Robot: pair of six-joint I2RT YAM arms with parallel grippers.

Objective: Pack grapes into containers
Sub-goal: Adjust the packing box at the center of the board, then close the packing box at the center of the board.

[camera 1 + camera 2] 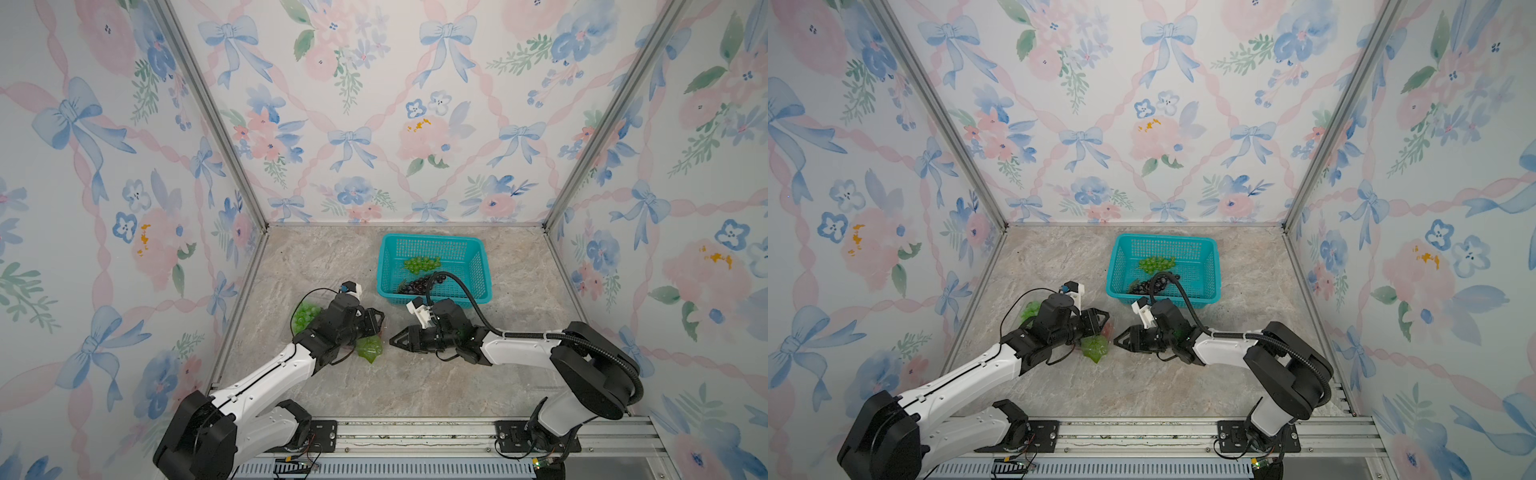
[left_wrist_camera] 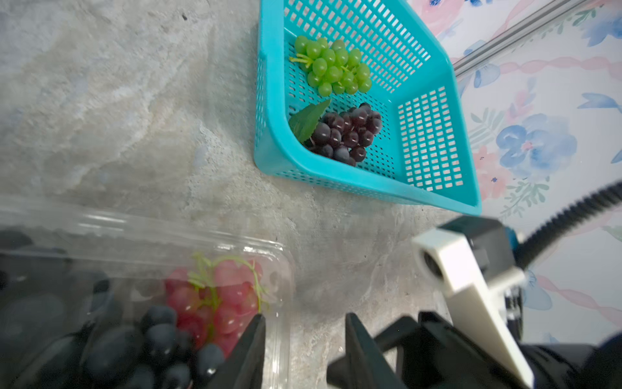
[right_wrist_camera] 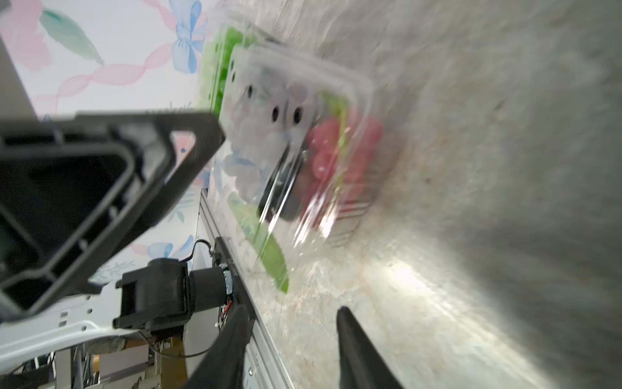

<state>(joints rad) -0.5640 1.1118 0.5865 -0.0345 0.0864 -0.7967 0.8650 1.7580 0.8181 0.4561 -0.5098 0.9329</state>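
- left tool (image 2: 305, 318): jaws partway apart, straddling one end of a clear clamshell (image 2: 235, 240) on the counter (image 2: 101, 101). One finger is over the box and the other is outside it. Doesn't look like it's actually pinching anything.
- that clamshell has red grapes (image 2: 222, 296) and dark grapes (image 2: 158, 336) inside.
- in both top views there are green grapes (image 1: 305, 316) in clear plastic right by the left arm. Honestly can't tell how many boxes there are.
- right tool (image 3: 292, 310): jaws partway apart too, with nothing between them but counter. It's pointing at the clamshell from just beside it.
- teal basket (image 1: 432, 241) sits nearer the back wall. It holds a green bunch (image 2: 333, 67) and a dark purple bunch (image 2: 346, 134) with a leaf (image 2: 308, 119).
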